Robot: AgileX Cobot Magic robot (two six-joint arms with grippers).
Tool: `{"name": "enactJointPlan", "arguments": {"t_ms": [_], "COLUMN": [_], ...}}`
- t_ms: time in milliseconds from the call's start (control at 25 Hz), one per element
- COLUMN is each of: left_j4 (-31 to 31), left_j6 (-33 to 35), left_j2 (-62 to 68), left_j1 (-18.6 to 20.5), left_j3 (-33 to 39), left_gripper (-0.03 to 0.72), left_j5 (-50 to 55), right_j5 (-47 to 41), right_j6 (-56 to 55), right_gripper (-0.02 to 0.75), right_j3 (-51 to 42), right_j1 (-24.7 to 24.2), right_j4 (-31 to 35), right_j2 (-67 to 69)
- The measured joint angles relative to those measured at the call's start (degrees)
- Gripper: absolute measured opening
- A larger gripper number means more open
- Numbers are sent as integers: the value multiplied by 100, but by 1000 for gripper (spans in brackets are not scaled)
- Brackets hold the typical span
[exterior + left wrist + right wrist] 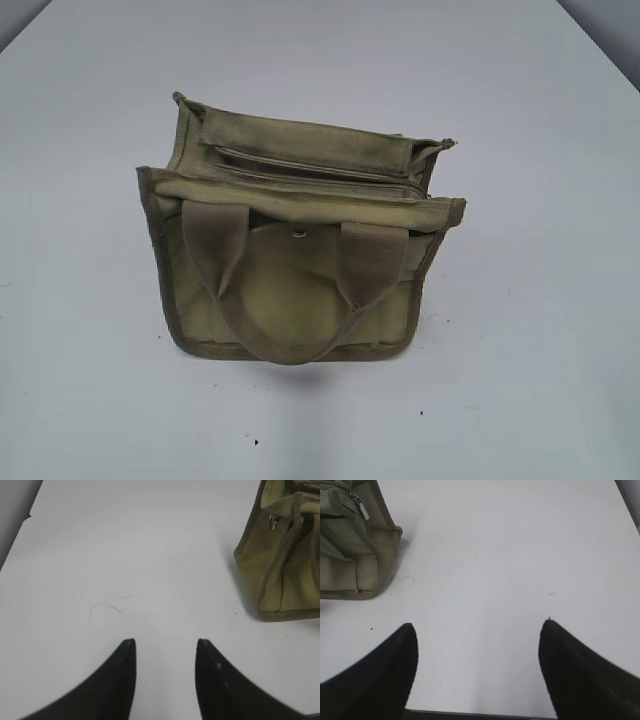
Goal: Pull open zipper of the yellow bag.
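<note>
The yellow bag [300, 260] stands in the middle of the white table, its khaki handles drooping over the front. The zipper [310, 170] runs along its top; its silver pull tab [362, 509] shows at the bag's end in the right wrist view. A corner of the bag [285, 565] fills the upper right of the left wrist view. My left gripper [165, 642] hovers open over bare table, left of the bag. My right gripper [477, 625] is open wide over bare table to the right of the bag [350, 545]. Neither gripper shows in the exterior view.
The white table [100, 380] surrounds the bag on all sides. Its near edge [470, 714] shows at the bottom of the right wrist view. A metal snap [298, 235] sits on the bag's front between the handles.
</note>
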State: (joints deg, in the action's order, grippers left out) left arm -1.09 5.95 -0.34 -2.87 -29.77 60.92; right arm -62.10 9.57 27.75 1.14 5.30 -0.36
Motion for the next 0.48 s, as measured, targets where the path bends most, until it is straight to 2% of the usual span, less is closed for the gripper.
{"name": "enactJointPlan", "arguments": {"t_ms": [480], "left_j4": [0], "left_j6": [0], "left_j2": [0], "left_j1": [0], "left_j3": [0], "left_gripper": [312], "left_j5": [0], "right_j5": [0], "right_j6": [-13], "right_gripper": [582], "right_j3": [0], "right_j1": [0], "right_j4": [144], "right_j2": [0]}}
